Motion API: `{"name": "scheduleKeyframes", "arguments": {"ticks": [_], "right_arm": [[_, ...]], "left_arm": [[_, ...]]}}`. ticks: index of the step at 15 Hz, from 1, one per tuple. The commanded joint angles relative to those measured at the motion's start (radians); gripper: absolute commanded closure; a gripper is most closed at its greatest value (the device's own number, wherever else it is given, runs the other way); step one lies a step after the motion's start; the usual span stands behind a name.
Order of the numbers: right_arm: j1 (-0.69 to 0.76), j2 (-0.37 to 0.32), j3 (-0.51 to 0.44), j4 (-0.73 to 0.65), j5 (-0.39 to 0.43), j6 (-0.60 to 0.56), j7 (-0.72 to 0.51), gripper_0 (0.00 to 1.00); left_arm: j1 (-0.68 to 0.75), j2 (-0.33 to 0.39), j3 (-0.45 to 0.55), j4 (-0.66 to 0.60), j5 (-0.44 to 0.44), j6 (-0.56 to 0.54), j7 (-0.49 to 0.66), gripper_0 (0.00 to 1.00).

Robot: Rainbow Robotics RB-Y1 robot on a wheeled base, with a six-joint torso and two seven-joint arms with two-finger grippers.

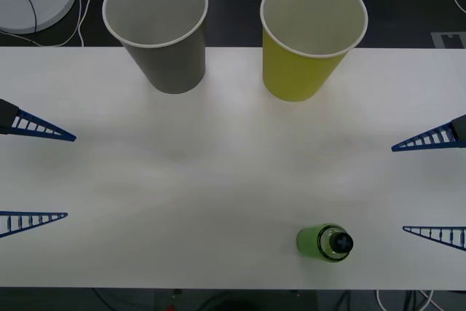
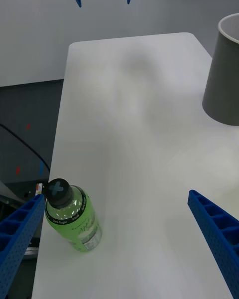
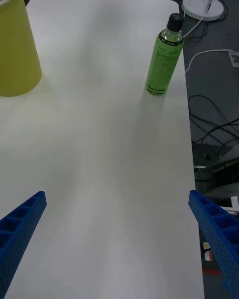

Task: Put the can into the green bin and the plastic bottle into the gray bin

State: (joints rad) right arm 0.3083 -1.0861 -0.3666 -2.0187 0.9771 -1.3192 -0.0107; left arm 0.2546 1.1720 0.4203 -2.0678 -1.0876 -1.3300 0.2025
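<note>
We are holding both the left claw (image 1: pixel 35 176) and the right claw (image 1: pixel 429 187) wide open and empty while the plastic bottle (image 1: pixel 325 242) is standing near the bench (image 1: pixel 218 180) front edge, where a glancing approach is probably risking toppling it off.

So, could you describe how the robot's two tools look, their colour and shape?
Both tools look the same. The left tool and the right tool each have two long blue fingers that taper to a thin point. The fingers are ribbed, with a row of open cells like a ladder along their length. At the base, a dark mount joins them. No cables or markings are visible on them.
</note>
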Motion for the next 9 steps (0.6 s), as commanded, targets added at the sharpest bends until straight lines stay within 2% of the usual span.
{"name": "scheduleKeyframes", "arguments": {"ticks": [1,4,5,7,9], "right_arm": [[0.000,0.000,0.000,0.000,0.000,0.000,0.000,0.00],[0.000,0.000,0.000,0.000,0.000,0.000,0.000,0.00],[0.043,0.028,0.043,0.017,-0.002,-0.009,-0.002,0.00],[0.067,0.017,0.048,0.021,-0.046,-0.005,0.002,0.00],[0.075,0.017,0.046,0.021,-0.055,-0.005,0.018,0.00]], "left_arm": [[0.000,0.000,0.000,0.000,0.000,0.000,0.000,0.00],[0.000,0.000,0.000,0.000,0.000,0.000,0.000,0.00],[0.000,0.000,0.000,0.000,0.000,0.000,0.000,0.00],[0.000,0.000,0.000,0.000,0.000,0.000,0.000,0.00],[0.000,0.000,0.000,0.000,0.000,0.000,0.000,0.00]]}}
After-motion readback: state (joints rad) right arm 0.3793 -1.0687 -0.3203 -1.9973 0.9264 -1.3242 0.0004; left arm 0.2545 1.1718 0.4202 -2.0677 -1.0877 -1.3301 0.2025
